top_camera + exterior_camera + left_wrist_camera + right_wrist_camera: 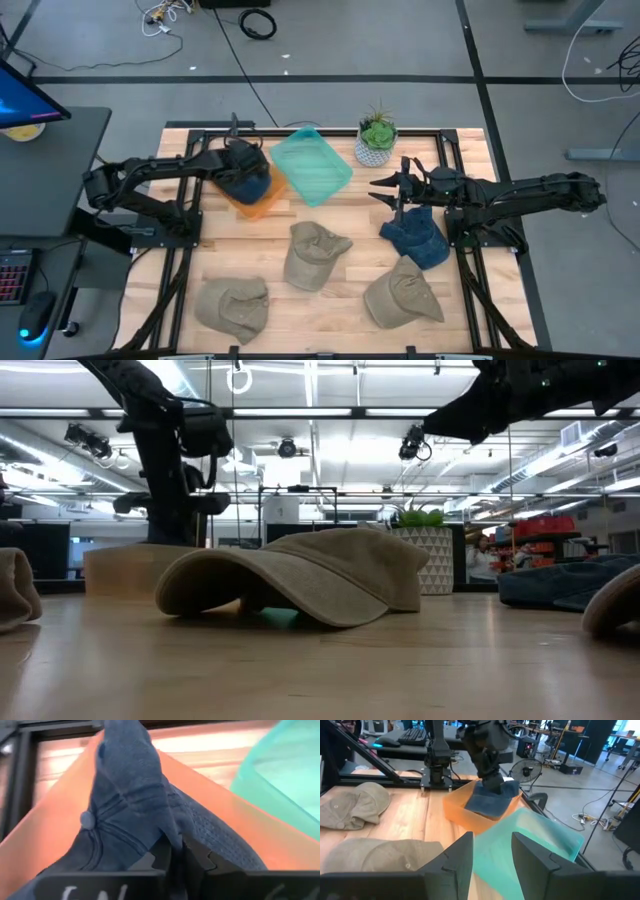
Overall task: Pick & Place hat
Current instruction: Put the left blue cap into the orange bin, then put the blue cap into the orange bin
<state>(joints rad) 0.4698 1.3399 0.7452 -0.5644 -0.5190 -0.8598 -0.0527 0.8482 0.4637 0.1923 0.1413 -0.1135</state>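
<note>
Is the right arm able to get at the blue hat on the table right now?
Probably yes. The right gripper is open and hovers high above the blue hat, with nothing lying on it. The left gripper is busy at the orange bin.

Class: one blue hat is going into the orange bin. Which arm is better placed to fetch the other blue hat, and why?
The right arm. Its open end effector hovers high above the blue hat on the table, while the left end effector is shut on the blue hat over the orange bin.

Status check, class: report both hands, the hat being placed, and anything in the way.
Left hand shut on blue hat, over orange bin. Right hand open, above second blue hat. Nothing in the way.
</note>
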